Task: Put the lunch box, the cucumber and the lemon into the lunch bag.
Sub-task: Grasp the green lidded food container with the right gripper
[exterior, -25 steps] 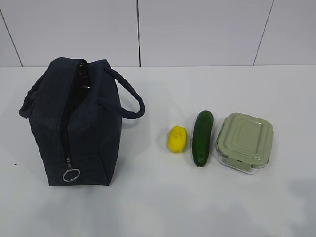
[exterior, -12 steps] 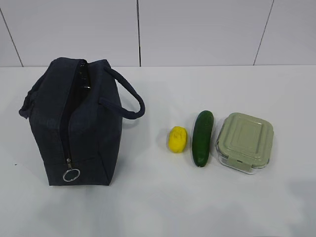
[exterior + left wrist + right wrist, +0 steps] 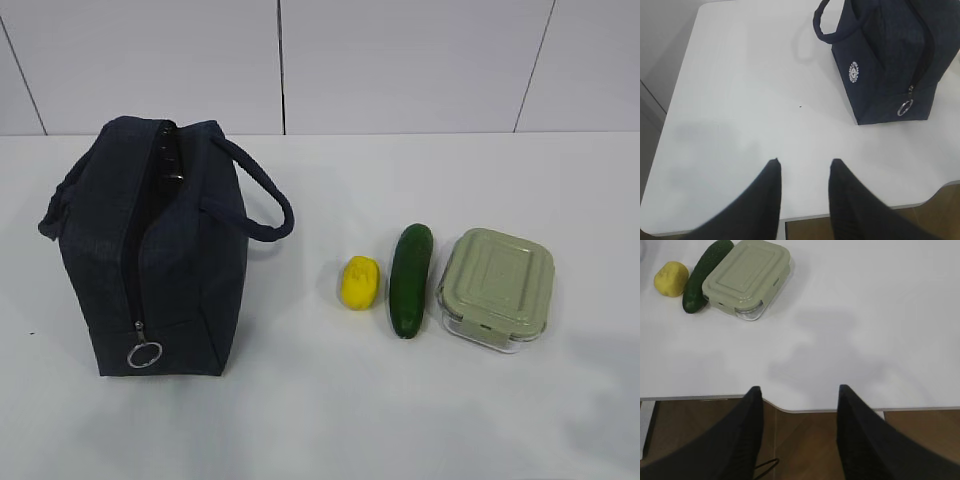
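My left claw (image 3: 804, 164): jaws parted, nothing between them, hanging over the near edge of the white table (image 3: 740, 100). The lunch bag lies ahead and to the right of it, well apart.

My right claw (image 3: 799, 388): jaws parted wider, empty, poised at the table's near edge with wooden floor (image 3: 805, 440) showing beneath. The food items sit ahead and to the left, well apart.

Lunch bag (image 3: 150, 250): dark navy, boxy, standing upright on the left part of the table. Silver ring pull (image 3: 145, 354) hangs low on the near end; the zipper line runs up from it, and the top gapes open. One padded handle (image 3: 265, 200) loops out to the right, another (image 3: 52, 210) to the left. A round white logo (image 3: 854, 71) shows on its side in the left wrist view.

Lemon (image 3: 359, 282): yellow, on the table right of the bag, just beside the cucumber.

Cucumber (image 3: 409, 279): dark green, lying lengthwise away from the camera, between lemon and lunch box.

Lunch box (image 3: 496, 288): clear base, sage-green lid on, rightmost in the row, touching or nearly touching the cucumber.

White panelled wall (image 3: 400, 60): behind the table.
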